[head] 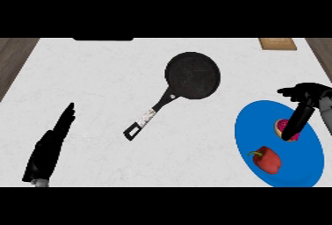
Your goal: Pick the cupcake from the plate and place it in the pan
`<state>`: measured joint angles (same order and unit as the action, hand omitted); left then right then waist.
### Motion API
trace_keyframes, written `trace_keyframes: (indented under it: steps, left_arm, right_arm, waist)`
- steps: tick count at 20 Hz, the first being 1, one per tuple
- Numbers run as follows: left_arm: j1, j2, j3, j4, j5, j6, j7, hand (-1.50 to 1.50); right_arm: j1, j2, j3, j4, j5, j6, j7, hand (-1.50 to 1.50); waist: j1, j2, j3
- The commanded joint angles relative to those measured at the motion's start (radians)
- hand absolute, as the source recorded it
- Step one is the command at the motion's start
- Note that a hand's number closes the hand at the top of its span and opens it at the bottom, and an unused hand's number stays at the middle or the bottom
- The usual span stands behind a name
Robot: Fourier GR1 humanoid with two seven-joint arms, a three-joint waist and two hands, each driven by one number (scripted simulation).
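A white, faintly marbled counter top (117, 88) is filling most of the head view, and a black round frying pan (193, 75) is lying on it a little above and right of the middle, its slim black-and-silver handle (148, 117) running down toward the lower left. At the right side a large blue oval-looking plate (259, 118) is sitting on the counter, well apart from the pan. A small cupcake with pink frosting (281, 127) is resting on the right part of that plate, and a red bell pepper with a green stem (266, 159) is lying on the same plate, below the cupcake and just left of it. The robot's black right hand (304, 101) is coming in from the right edge and hovering over the plate's upper right; the thumb is pointing down across the cupcake and hiding part of it, while the fingers are sticking out to the left, so the hand is spread apart and not closing on anything. The robot's black left hand (50, 147) is showing at the lower left over the bare counter, its fingers straight and held together, pointing up and slightly right, grasping nothing. A tan wooden board (277, 43) is peeking in at the counter's far edge, upper right.
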<state>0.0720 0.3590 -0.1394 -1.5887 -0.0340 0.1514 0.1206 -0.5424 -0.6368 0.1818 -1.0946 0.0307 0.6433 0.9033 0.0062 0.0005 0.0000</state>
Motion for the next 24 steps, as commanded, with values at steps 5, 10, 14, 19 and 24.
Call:
trace_keyframes:
  steps: [5,10,14,19,24]
  left_arm:
    - [0.01,-0.034,-0.004,-0.056,-0.039,-0.008,0.049,0.0]
    - [0.045,-0.058,0.021,-0.022,-0.069,-0.028,-0.015,0.0]
    - [0.068,-0.08,0.032,-0.052,-0.07,-0.043,-0.004,0.0]
    - [-0.006,-0.09,0.072,-0.029,-0.093,-0.064,0.042,0.0]
    - [0.008,-0.052,0.12,-0.053,-0.049,-0.129,0.053,0.0]
  right_arm:
    - [0.078,0.019,0.003,0.011,0.077,0.023,0.0,-1.5]
    - [0.064,0.055,-0.045,-0.03,0.105,0.051,0.065,-1.5]
    - [0.108,0.078,-0.074,-0.02,0.139,0.037,0.02,-1.5]
    - [0.068,0.131,-0.095,0.065,0.223,0.026,-0.034,-1.5]
    - [0.146,0.185,-0.11,-0.022,0.24,-0.048,-0.055,1.5]
  waist:
    - [-0.004,-0.001,0.0]
    - [-0.003,-0.001,0.0]
    - [-0.003,-0.001,0.0]
    - [-0.002,0.0,0.0]
    - [-0.006,-0.002,0.0]
